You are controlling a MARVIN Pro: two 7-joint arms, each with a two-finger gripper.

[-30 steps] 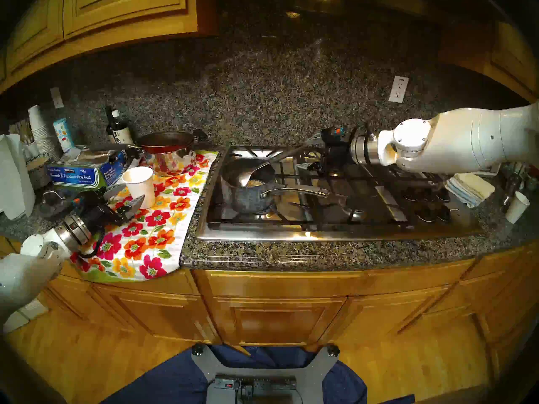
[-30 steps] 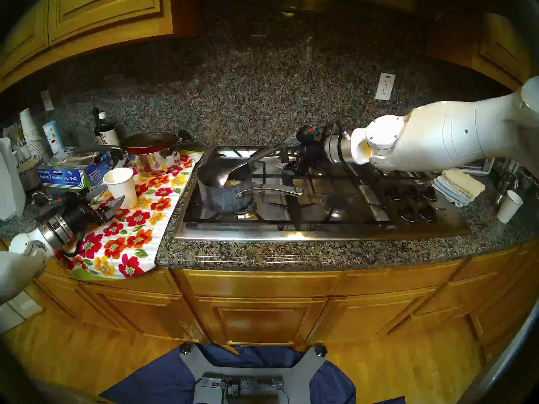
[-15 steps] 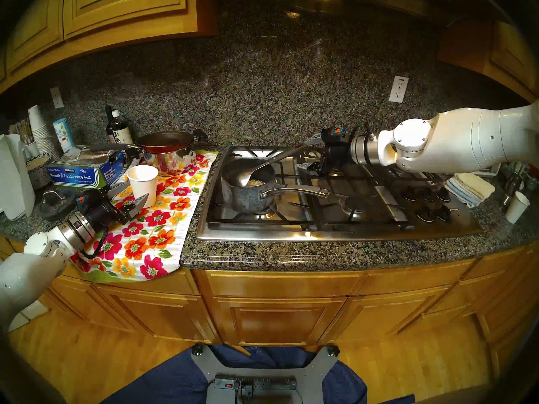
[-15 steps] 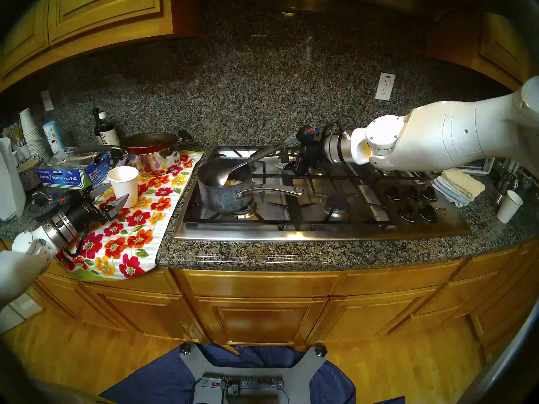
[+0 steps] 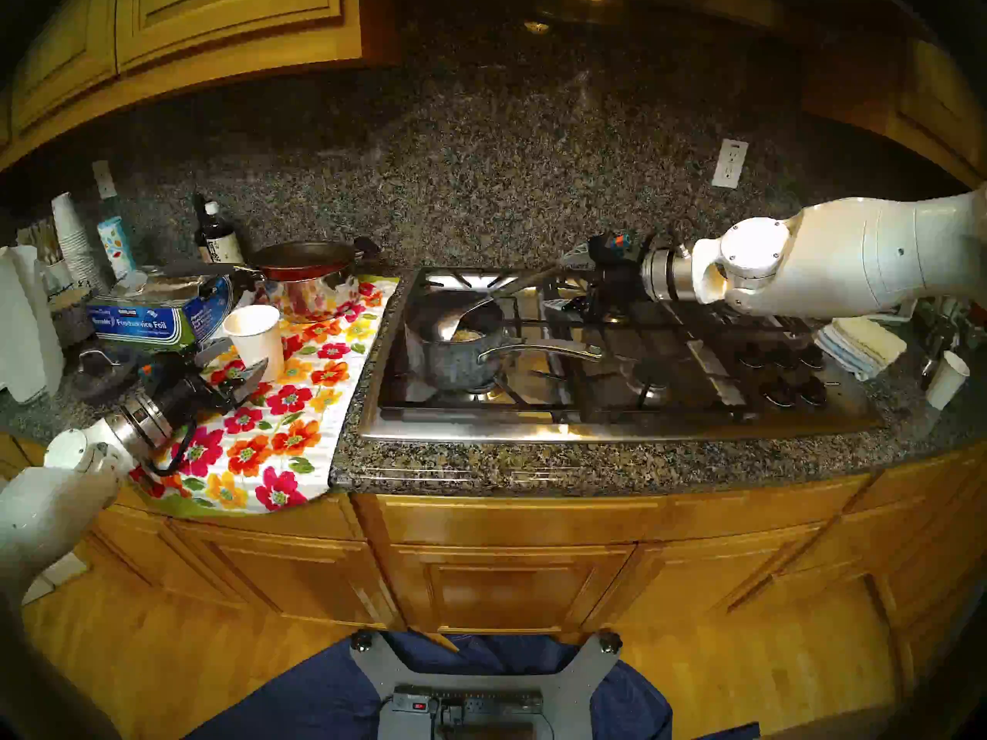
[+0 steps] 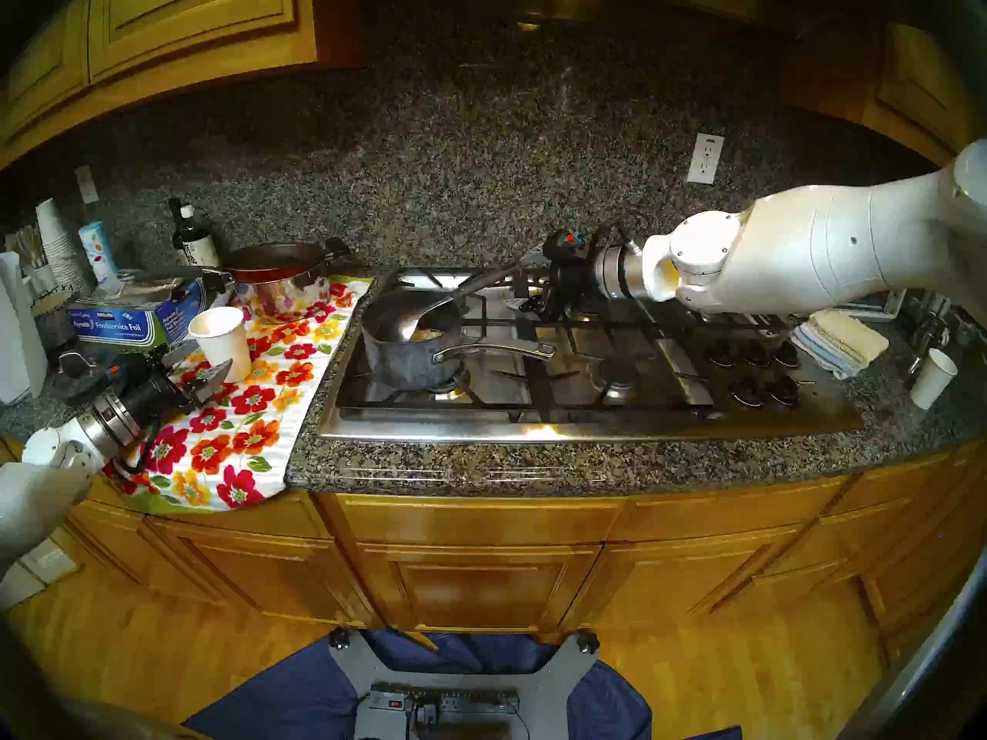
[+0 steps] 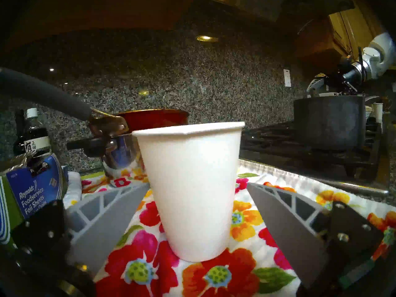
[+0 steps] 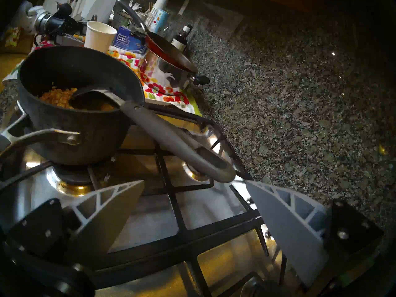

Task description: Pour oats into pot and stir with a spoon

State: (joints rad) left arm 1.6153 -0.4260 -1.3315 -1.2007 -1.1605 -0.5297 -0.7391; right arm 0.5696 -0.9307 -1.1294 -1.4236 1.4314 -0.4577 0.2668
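The pot (image 5: 454, 344) stands on the front-left burner of the stove (image 5: 614, 424), holding the oats (image 8: 57, 96) and the spoon (image 8: 171, 140), whose bowl is mostly in view inside the pot's rim and whose handle leans out over the grate. The right gripper (image 8: 195, 204) hangs spread and empty just short of the handle's end, touching nothing. The left gripper (image 7: 197, 206) stands wide on either side of an upright paper cup (image 7: 190, 187) on the flowered cloth (image 5: 277, 434), apparently clear of it; the cup's inside looks empty.
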